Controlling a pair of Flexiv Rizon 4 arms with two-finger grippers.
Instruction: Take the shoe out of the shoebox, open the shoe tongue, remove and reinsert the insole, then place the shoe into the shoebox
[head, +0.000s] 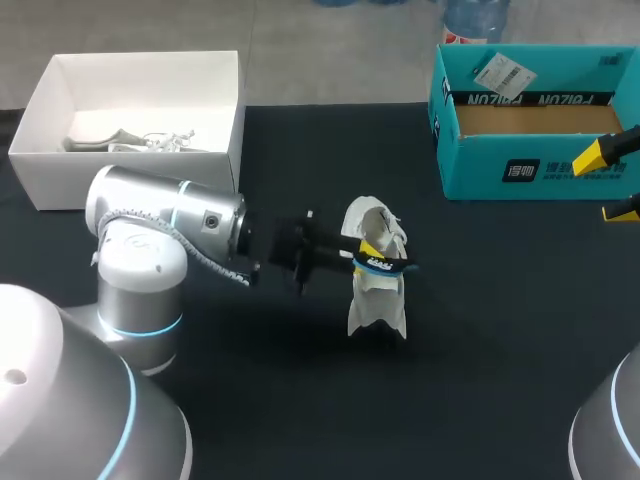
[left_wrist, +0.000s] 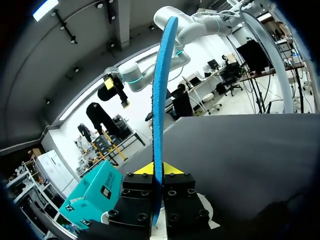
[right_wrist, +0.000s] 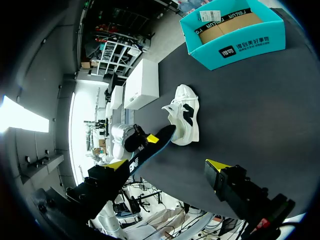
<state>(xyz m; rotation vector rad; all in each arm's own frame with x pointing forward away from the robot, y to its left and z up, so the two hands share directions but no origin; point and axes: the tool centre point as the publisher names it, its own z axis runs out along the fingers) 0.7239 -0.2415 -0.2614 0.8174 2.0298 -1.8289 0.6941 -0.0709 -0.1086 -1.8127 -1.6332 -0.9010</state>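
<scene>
Left pincer (head: 368, 250): clamped on the insole (head: 385, 263), which its own wrist view shows pinched edge-on between the two yellow tips (left_wrist: 154, 169); it is held just over the shoe (head: 378, 285).
Right pincer (head: 610, 183): fingers wide apart with nothing between them; it sits at the right edge of the surface (head: 500, 330), in front of the teal shoebox (head: 520, 170).
Insole: a thin strip, blue along its edge (left_wrist: 161, 100). In the right wrist view it looks dark (right_wrist: 162, 137), and one end is in the air above the shoe.
Shoe: white with black markings (right_wrist: 186, 117), out of the shoebox, resting on the dark surface near the middle.
Shoebox: open-topped and teal (right_wrist: 240, 47), at the far right of the surface, well apart from the shoe.
White box (head: 40, 130): open, at the far left corner, with pale items inside that are too small to identify.
Left arm: comes in from the left and reaches to the middle.
</scene>
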